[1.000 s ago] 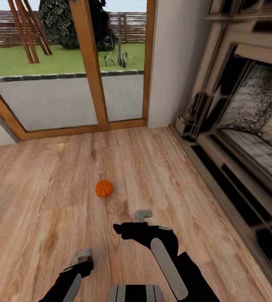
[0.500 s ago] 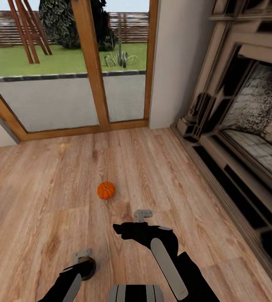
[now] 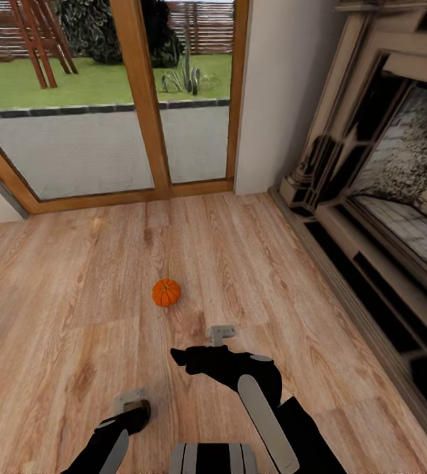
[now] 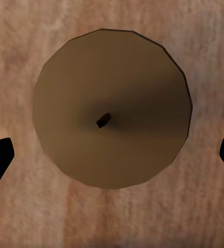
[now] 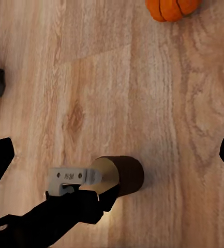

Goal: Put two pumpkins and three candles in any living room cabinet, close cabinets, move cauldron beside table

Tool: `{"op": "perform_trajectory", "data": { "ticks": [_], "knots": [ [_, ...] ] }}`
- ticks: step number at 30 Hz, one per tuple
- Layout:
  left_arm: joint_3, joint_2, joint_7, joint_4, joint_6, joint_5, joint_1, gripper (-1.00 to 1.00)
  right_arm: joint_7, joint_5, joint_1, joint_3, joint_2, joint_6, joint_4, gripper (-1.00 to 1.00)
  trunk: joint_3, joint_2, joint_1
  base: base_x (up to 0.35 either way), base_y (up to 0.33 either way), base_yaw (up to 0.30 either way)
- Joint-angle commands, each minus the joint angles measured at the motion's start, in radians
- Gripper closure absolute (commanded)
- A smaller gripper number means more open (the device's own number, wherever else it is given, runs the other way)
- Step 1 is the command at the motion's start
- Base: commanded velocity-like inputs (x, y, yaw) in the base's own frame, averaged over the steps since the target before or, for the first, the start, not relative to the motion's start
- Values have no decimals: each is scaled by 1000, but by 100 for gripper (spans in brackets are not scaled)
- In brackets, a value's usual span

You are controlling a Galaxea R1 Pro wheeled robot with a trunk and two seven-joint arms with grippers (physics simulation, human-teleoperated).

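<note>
A tan candle [image 4: 112, 108] with a tiny dark wick stands upright on the wooden floor. My left gripper [image 4: 112, 155] hangs straight above it, open, with one black fingertip on each side and neither touching. The right wrist view shows the same candle [image 5: 123, 174] partly under the left gripper [image 5: 73, 188]. A small orange pumpkin [image 3: 166, 291] lies on the floor ahead of both arms; its lower part also shows in the right wrist view as the pumpkin [image 5: 171, 7]. My right gripper [image 3: 183, 359] hovers open and holds nothing, between the pumpkin and the left gripper [image 3: 131, 409].
A large stone fireplace [image 3: 377, 197] with a raised hearth runs along the right side. Wood-framed glass doors [image 3: 141, 99] to the garden close off the far end, next to a white wall corner [image 3: 272, 99]. Bare wooden floor [image 3: 62, 296] spreads to the left.
The head view has tilted slightly. The left gripper has settled over the candle. The right gripper has edged a little to the left. The pumpkin stays in place.
</note>
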Motion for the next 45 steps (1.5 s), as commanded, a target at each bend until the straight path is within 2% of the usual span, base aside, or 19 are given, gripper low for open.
{"op": "perform_trajectory", "data": {
  "ticks": [1, 3, 6, 20, 29, 36, 45],
  "knots": [
    [-5, 1, 9, -2, -7, 11, 0, -100, 2, -9, 1, 12, -1, 4, -12, -100, -5, -1, 0, 0, 0, 0],
    [-6, 1, 8, -2, -22, 11, 0, -100, 15, -9, 2, 32, -4, 4, -24, -100, -9, -1, 1, 0, 0, 0],
    [-6, 1, 8, -2, -28, 11, 0, -100, 22, -9, 2, 41, -6, 3, -30, -100, -9, -1, 1, 0, 0, 0],
    [-5, 1, 9, -2, -31, 11, 0, -100, 23, -9, 3, 43, -5, 1, -30, -100, -59, -4, 7, 0, 0, 0],
    [-6, 0, 9, -2, -31, 11, 0, -100, 23, -9, 3, 45, -3, 1, -30, -100, -59, -4, 7, 0, 0, 0],
    [-31, 2, 8, -2, -31, 11, 0, -100, 23, -9, 2, 45, -3, 0, -30, -100, -59, -4, 7, 95, 25, 0],
    [-32, 2, 9, -2, -31, 10, 0, -100, 23, -9, 3, 46, -1, 0, -30, -100, -59, -4, 7, 51, 57, 0]
  ]
}}
